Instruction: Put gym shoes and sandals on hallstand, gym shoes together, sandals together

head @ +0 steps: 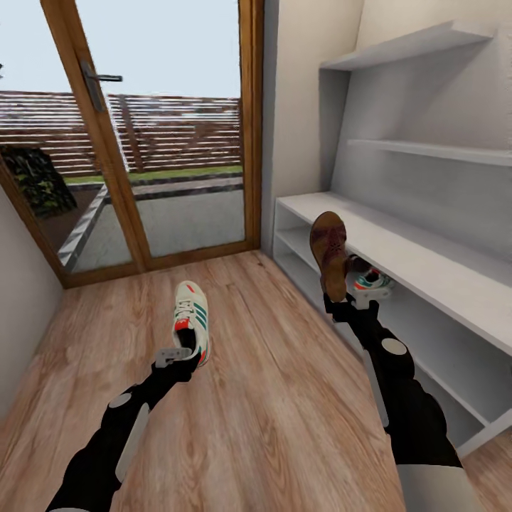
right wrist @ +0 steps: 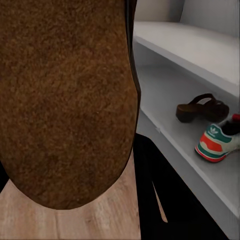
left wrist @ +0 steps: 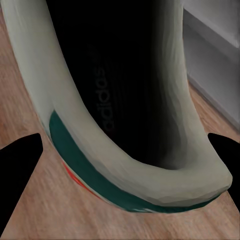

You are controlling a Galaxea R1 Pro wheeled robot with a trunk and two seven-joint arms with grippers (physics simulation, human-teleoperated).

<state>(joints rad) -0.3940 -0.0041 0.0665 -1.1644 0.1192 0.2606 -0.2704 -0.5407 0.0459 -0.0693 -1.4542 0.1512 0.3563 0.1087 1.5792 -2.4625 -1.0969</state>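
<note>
My left gripper (head: 178, 353) is shut on the heel of a white gym shoe (head: 192, 318) with green stripes, held toe-away over the corridor floor (head: 270, 398). That shoe's heel opening (left wrist: 125, 100) looms close in the left wrist view, between the dark fingertips (left wrist: 20, 152). My right gripper (head: 348, 306) is shut on a brown sandal (head: 329, 252), held upright in front of the hallstand (head: 405, 249). The sandal's brown footbed (right wrist: 65, 100) is close up in the right wrist view. On a low shelf of the hallstand lie the second sandal (right wrist: 202, 107) and the second gym shoe (right wrist: 217, 142), side by side.
A glass door (head: 163, 142) in a wooden frame closes the corridor's far end. A wall (head: 18, 334) runs along the left. The hallstand's stepped upper shelves (head: 427, 149) jut out above the bench top. Open floor lies between my two arms.
</note>
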